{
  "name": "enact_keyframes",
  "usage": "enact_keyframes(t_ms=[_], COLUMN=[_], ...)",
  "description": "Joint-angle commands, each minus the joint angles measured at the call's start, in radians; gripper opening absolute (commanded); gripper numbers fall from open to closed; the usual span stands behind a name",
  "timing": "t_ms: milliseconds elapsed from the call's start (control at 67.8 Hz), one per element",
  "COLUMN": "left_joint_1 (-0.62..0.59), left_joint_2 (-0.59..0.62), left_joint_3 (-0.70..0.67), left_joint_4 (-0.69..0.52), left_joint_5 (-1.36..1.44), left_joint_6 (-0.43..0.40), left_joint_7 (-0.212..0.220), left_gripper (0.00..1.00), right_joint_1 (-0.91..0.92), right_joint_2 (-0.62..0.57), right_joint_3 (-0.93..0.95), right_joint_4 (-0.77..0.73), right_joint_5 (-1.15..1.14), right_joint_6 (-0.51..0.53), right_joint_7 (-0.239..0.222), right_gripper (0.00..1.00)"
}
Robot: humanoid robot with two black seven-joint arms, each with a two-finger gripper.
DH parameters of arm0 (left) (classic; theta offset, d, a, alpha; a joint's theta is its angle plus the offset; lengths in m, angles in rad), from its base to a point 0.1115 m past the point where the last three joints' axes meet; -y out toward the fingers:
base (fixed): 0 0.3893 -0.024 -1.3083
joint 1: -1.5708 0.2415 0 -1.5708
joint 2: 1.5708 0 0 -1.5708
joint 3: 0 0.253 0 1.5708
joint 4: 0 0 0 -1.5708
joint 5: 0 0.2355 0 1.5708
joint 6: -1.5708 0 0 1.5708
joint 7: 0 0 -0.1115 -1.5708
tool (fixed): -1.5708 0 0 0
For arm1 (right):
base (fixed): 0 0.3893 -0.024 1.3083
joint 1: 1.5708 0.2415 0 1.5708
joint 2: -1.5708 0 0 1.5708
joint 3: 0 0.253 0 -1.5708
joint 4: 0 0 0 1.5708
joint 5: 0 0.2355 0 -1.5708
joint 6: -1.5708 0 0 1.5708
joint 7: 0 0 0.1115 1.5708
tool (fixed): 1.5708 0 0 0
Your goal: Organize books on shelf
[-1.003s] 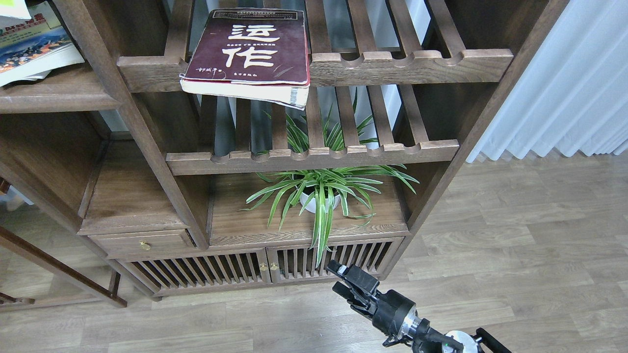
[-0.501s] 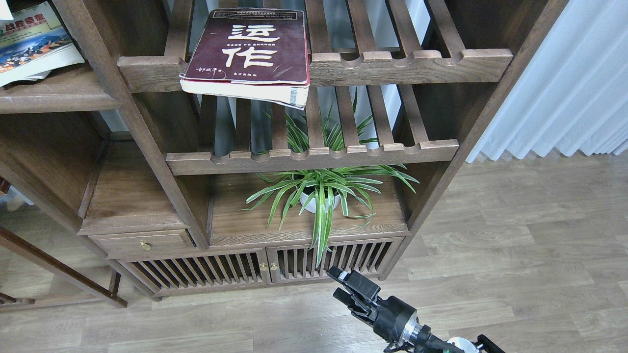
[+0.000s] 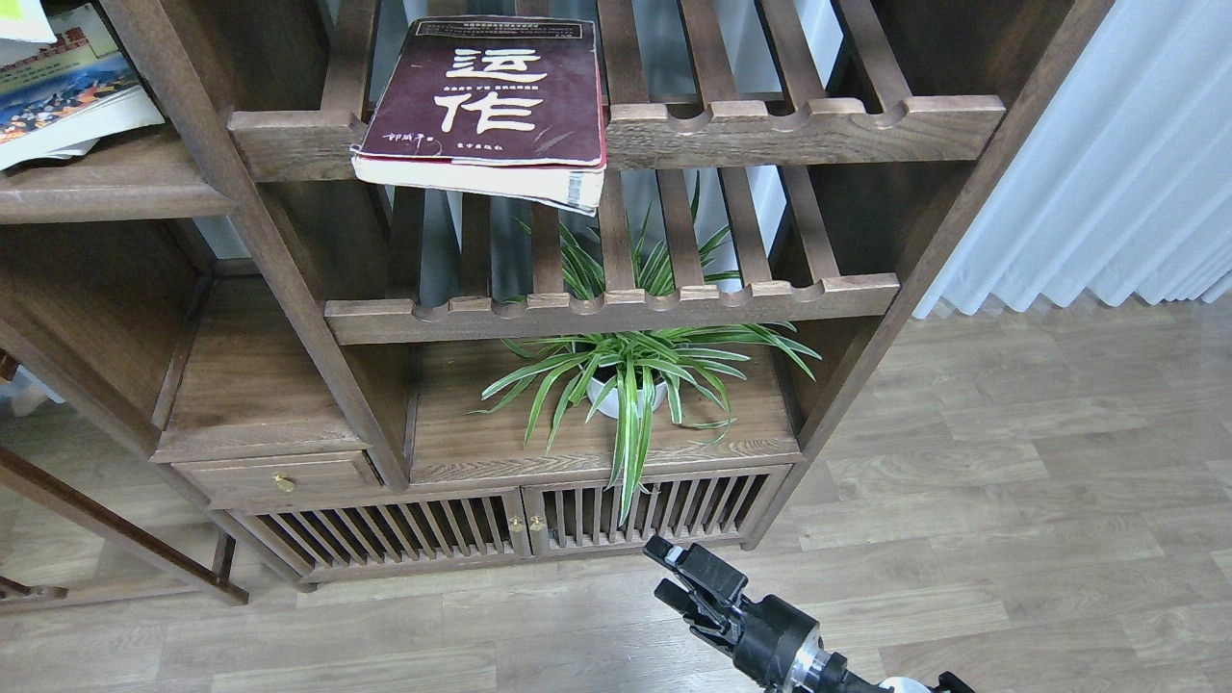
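Observation:
A thick maroon book (image 3: 491, 91) with big white Chinese characters lies flat on the top slatted rack, its front edge hanging over the rail. At the upper left, a smaller book (image 3: 60, 91) with a colourful picture rests on the solid dark-brown shelf (image 3: 106, 188). A pale yellow-green corner (image 3: 19, 14) of another book is moving above it, mostly cut off. My right gripper (image 3: 674, 573) is low over the floor in front of the cabinet doors, far below the books, open and holding nothing. The left gripper is out of view.
A spider plant in a white pot (image 3: 626, 385) stands on the lower board, its leaves drooping over the slatted cabinet doors (image 3: 520, 525). A second slatted rack (image 3: 616, 308) sits above the plant. White curtains (image 3: 1107, 173) hang at the right above the wood floor (image 3: 1011, 500).
My right gripper has sunk steadily toward the bottom edge of the view, away from the bookcase. Of the books, only the pale yellow-green one has moved.

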Motion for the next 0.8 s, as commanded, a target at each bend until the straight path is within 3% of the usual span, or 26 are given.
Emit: enact_keyframes(t_ms=[0,133,324,457,487,619,782], left_joint_1=[-0.005,-0.006,-0.011,-0.043,-0.052,-0.055,-0.055], left_joint_2=[-0.012,-0.018,-0.019,-0.019,-0.021,-0.022,-0.022], left_joint_3=[-0.001,-0.003,-0.006,-0.006,-0.006,-0.006,-0.005], left_joint_4=[0.014,0.024,0.029,0.029,0.026,0.003,-0.083], left_joint_5=[0.000,0.002,0.052,0.129,0.150,0.152,0.153], left_joint_6=[0.000,0.000,0.000,0.000,0.000,0.000,0.000], left_joint_7=[0.000,0.000,0.000,0.000,0.000,0.000,0.000], left_gripper=[0.02,0.08,0.52,0.65,0.73,0.83,0.88], right_joint_1=[0.000,0.000,0.000,0.002,0.002,0.002,0.000], right_joint_2=[0.000,0.000,0.000,0.000,0.000,0.000,0.000], right_joint_3=[-0.001,0.001,0.002,0.002,0.001,-0.001,-0.001], right_joint_4=[-0.002,-0.002,-0.003,-0.005,-0.006,-0.009,-0.009], right_joint_5=[0.000,0.000,0.000,0.000,0.000,0.000,0.000], right_joint_6=[0.000,0.000,0.000,0.000,0.000,0.000,0.000], right_joint_7=[0.000,0.000,0.000,0.000,0.000,0.000,0.000], right_gripper=[1.00,1.00,1.00,1.00,1.00,1.00,1.00])
